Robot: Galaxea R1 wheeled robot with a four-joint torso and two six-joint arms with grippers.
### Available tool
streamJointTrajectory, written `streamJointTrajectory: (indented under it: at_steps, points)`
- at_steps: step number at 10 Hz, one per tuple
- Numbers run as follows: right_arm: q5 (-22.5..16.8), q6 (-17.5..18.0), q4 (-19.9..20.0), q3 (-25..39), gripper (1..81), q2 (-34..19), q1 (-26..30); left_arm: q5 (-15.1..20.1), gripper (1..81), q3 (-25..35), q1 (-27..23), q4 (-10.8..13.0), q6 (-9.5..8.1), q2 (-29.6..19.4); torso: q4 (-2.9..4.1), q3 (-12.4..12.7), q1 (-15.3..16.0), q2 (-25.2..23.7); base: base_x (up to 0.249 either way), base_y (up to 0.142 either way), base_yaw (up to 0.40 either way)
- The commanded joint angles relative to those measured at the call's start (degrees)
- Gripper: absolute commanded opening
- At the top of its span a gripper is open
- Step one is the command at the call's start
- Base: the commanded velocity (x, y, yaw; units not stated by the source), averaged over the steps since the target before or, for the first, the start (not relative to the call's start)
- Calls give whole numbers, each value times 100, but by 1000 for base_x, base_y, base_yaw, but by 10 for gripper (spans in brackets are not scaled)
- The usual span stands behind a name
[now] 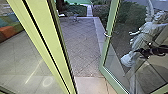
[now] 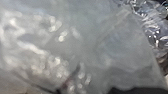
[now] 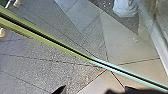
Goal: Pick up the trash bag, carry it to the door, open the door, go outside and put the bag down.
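At the right of the head view, my right gripper shows dark against the glass of the green-framed door. That door stands open, and its metal handle is on the frame's side, left of the gripper and apart from it. In the right wrist view the door's narrow edge crosses above the paving. Crumpled, see-through plastic of the trash bag lies close in front of the left wrist camera, with bright glints on it. How the bag is held is hidden.
A thick yellow-green post stands left of the doorway. Paved ground lies beyond, with a pale edging strip. A white statue shows through the door glass; orange and teal blocks are at the far left.
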Motion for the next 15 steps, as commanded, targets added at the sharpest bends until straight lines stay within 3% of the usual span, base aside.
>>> streamJointTrajectory:
  at_steps: [1, 3, 6, 8, 9, 11, 13, 15]
  points:
    - [87, -128, -114, 21, 811, -1046, 1027, 582, 10, 59, -7, -7, 1, -81, 0, 0, 0, 0, 0, 0, 0]
    - [79, -128, -95, 163, 811, -1338, 1027, 582, 10, 59, -7, -7, 1, -81, 0, 0, 0, 0, 0, 0, 0]
    - [52, -120, -87, 172, 811, -1268, 966, 573, 10, 68, 19, -7, 1, -63, 2, 0, 0, 0, 0, 0, 0]
    - [35, -120, -95, 137, 811, -752, 451, 572, 10, 68, 2, 2, 1, -46, 2, 0, 0, 0, 0, 0, 0]
    - [-157, -120, -95, 146, 811, -409, 115, 564, 10, 68, 10, -7, 1, -28, 2, 0, 0, 0, 0, 0, 0]
    - [-326, -102, -35, 668, 811, -37, -483, 547, 10, 76, 2, -7, 1, -28, 2, 2, 0, 0, 0, 0, 0]
    - [-326, -49, -78, 1717, 811, -292, -633, 546, 10, 94, 1, -7, 1, -28, 2, 2, 0, 0, 0, 0, 0]
    - [-326, -49, -122, 2396, 811, -363, -1256, 529, 10, 112, -34, -7, 1, -20, 2, 0, 2, 0, 0, 0, 0]
